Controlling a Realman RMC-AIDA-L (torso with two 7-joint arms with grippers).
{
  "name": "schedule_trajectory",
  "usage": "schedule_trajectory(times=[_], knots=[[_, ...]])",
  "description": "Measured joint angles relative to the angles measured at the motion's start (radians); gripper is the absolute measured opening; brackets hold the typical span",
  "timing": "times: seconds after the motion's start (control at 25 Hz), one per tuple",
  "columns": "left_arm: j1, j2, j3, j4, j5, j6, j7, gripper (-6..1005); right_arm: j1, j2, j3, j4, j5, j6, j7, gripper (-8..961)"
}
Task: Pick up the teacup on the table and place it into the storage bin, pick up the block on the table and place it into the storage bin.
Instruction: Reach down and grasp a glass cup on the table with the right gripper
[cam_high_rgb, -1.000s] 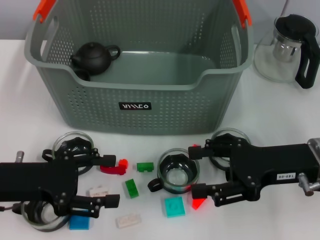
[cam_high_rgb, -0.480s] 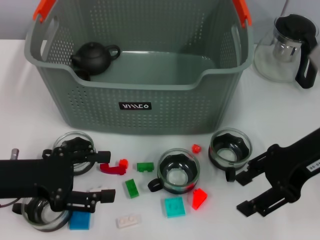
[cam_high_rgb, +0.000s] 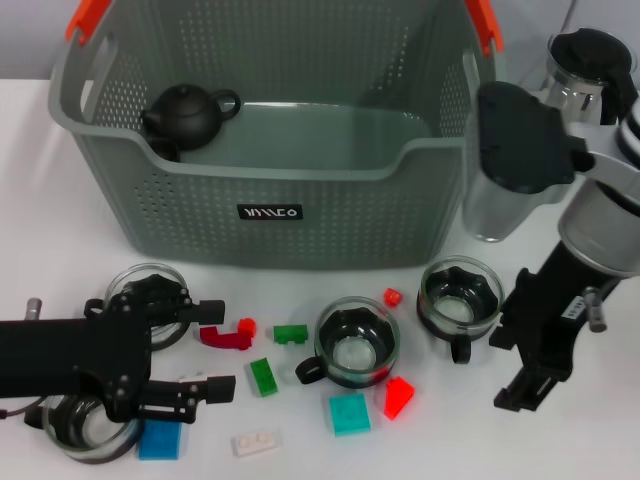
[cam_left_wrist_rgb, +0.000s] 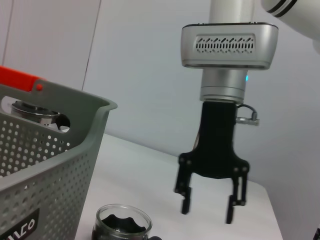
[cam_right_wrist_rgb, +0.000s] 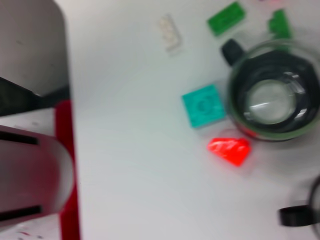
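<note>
The grey storage bin (cam_high_rgb: 270, 170) stands at the back with a black teapot (cam_high_rgb: 188, 112) inside. Glass teacups sit on the table: one in the middle (cam_high_rgb: 357, 345), one to its right (cam_high_rgb: 460, 295), one at the left (cam_high_rgb: 150, 285) partly under my left gripper. Small blocks lie around them: red (cam_high_rgb: 400, 397), teal (cam_high_rgb: 347, 412), green (cam_high_rgb: 263, 376), white (cam_high_rgb: 256, 442), blue (cam_high_rgb: 160, 440). My left gripper (cam_high_rgb: 213, 348) is held above the table at the left, open, a red piece (cam_high_rgb: 224, 336) near its fingers. My right gripper (cam_high_rgb: 512, 370) hangs open above the table at the right, holding nothing, also in the left wrist view (cam_left_wrist_rgb: 207, 212).
A glass teapot with a black lid (cam_high_rgb: 592, 60) stands at the back right, partly behind my right arm. Another glass cup (cam_high_rgb: 85, 430) sits at the front left under the left arm. The right wrist view looks down on the teal block (cam_right_wrist_rgb: 203, 105) and middle teacup (cam_right_wrist_rgb: 272, 95).
My right arm has pulled away from the middle teacup, swung right and come down; its gripper now points down, empty. The left gripper has barely shifted.
</note>
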Motion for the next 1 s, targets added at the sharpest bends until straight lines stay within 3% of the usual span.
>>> schedule_trajectory(times=[0.64,1.0], knots=[[0.001,-0.001,-0.029,-0.021,-0.005,-0.003,0.0,873,-0.034,0.001,-0.226,0.017,-0.016,0.263,0.06,732],[-0.002,-0.001,-0.029,-0.022,0.0,-0.021,0.0,872,-0.04,-0.001,-0.233,0.033,-0.01,0.211,0.071,732]])
